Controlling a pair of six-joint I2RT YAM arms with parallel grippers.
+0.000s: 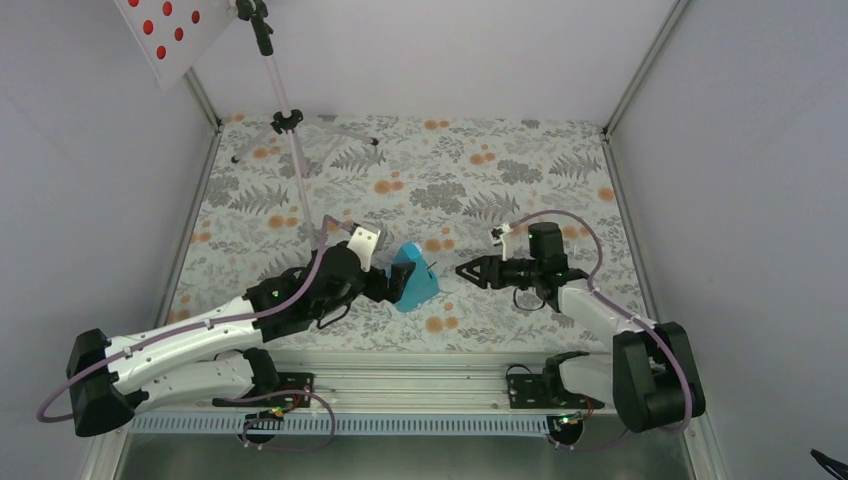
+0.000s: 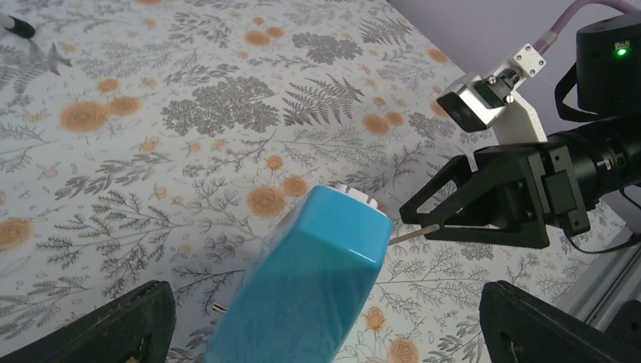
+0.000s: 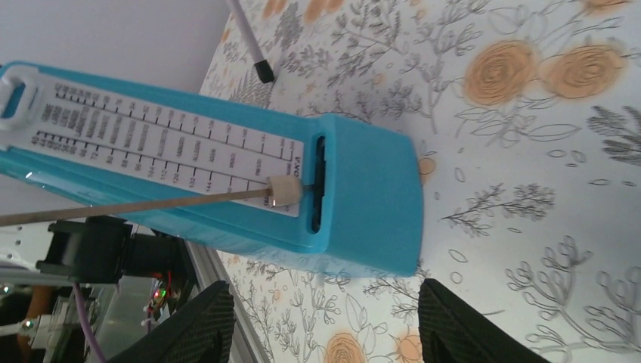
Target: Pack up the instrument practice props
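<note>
The turquoise pyramid metronome (image 1: 418,280) stands on the floral cloth near the front, its thin pendulum rod (image 3: 136,206) sticking out. My left gripper (image 1: 392,283) is open around it from the left. In the left wrist view the metronome (image 2: 310,287) lies between my spread fingers (image 2: 98,325) without touching them. My right gripper (image 1: 463,270) is open and empty just right of it, facing its scale side (image 3: 363,204). The silver tripod music stand (image 1: 285,110) stands at the back left. Its pale desk (image 1: 165,30) shows red through the holes. The red sheets are otherwise hidden.
Grey walls with metal corner posts (image 1: 635,70) close in the cloth on three sides. A stand leg tip (image 2: 15,26) rests on the cloth behind the metronome and also shows in the right wrist view (image 3: 263,72). The metal rail (image 1: 420,375) carrying both arm bases runs along the front.
</note>
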